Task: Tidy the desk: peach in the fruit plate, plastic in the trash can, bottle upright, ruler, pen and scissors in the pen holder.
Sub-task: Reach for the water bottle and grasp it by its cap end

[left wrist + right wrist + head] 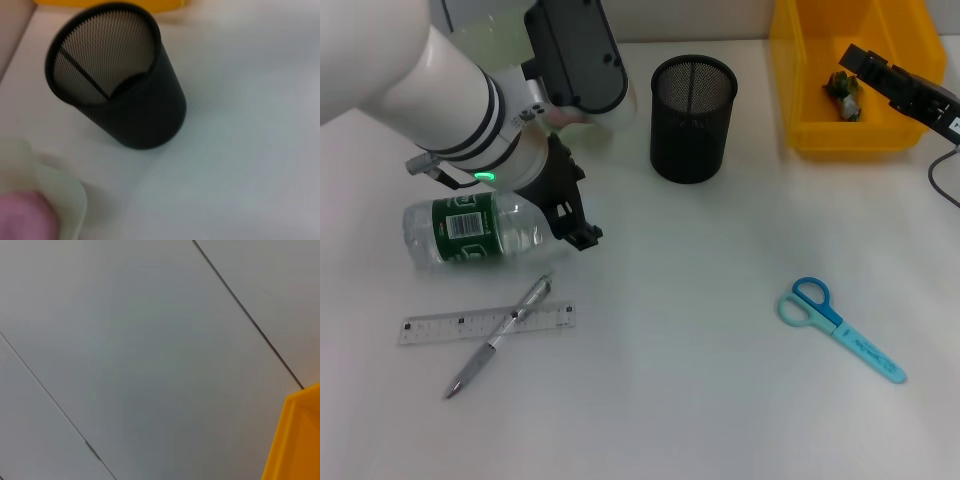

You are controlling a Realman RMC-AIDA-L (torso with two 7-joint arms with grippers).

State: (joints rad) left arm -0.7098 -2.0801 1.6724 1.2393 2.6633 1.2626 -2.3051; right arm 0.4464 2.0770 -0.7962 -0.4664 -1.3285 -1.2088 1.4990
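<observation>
Clear green-labelled bottle (470, 232) lies sideways; pen (500, 335) crosses ruler (486, 324); scissors (840, 328) apart.

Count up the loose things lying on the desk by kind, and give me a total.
Bottles: 1, the water bottle on its side
Rulers: 1, the clear ruler
Pens: 1, the pen lying across the ruler
Scissors: 1, the blue scissors
Total: 4

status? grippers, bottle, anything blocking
Left gripper down at the bottle, grip not visible. Bottle on its side. Right gripper over yellow bin. Pen across ruler nearby.
</observation>
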